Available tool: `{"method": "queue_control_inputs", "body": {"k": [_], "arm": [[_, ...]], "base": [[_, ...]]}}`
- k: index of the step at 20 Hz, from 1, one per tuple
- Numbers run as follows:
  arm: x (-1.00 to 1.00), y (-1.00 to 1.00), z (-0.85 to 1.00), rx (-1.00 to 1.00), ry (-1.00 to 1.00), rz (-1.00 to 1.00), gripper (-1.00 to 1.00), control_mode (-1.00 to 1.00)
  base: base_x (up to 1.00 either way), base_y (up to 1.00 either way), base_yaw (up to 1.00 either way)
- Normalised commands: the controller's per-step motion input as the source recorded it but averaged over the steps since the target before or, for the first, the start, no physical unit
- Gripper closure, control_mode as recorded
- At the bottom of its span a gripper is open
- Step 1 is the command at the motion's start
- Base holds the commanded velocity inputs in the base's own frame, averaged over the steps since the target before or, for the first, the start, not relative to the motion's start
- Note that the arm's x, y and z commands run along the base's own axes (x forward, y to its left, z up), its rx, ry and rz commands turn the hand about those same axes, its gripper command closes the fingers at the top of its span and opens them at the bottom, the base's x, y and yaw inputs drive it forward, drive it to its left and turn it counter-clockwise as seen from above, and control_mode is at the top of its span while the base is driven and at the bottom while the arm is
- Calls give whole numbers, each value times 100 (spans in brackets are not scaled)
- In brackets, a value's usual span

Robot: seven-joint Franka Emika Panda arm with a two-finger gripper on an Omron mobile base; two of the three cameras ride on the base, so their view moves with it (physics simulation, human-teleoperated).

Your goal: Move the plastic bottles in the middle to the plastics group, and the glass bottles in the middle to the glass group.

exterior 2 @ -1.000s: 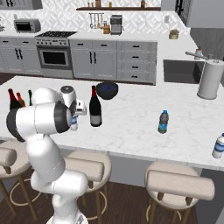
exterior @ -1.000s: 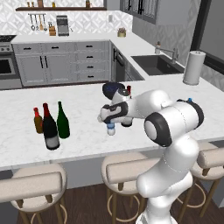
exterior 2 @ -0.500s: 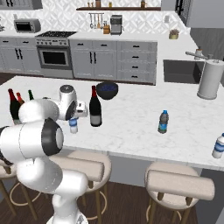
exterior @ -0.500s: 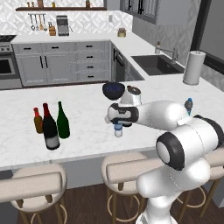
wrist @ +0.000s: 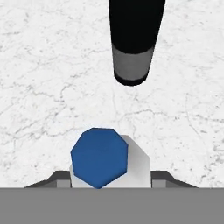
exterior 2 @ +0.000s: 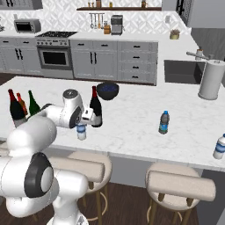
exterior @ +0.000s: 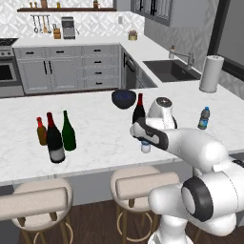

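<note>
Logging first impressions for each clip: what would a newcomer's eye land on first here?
The big white arm stretched over the marble counter, its gripper shut on the small clear water bottle near the front edge. Just behind stands a black wine bottle; another bottle cluster sits far left.

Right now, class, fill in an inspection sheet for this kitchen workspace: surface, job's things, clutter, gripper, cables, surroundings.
Surface: white marble counter, no spills seen.
Job's things: clear water bottle in the gripper near the front edge; middle wine bottle upright just behind it; left wine bottle standing by the amber bottle and green bottle; blue-tinted bottle upright to the right.
Clutter: dark bowl behind the middle wine bottle; another small bottle at the far right.
Gripper: gripper shut on the clear water bottle.
Cables: nothing seen.
Surroundings: sink, paper towel roll, stools.
</note>
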Motion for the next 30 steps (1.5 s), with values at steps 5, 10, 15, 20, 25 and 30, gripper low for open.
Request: {"method": "queue_control_inputs", "body": {"k": [5, 10, 15, 20, 25, 30], "arm": [[-29, -68, 19, 1, 4, -23, 100, -100], [-23, -75, 13, 0, 2, -23, 100, -100], [-12, -80, 10, 0, 4, -26, 100, -100], [-4, -83, 10, 0, 7, -26, 100, -100], [0, -84, 8, 0, 5, -21, 100, -100], [5, -82, 7, 0, -2, -3, 100, -100]], "base": [[0, 0, 0], [0, 0, 0], [0, 0, 0], [0, 0, 0], [0, 0, 0], [0, 0, 0]]}}
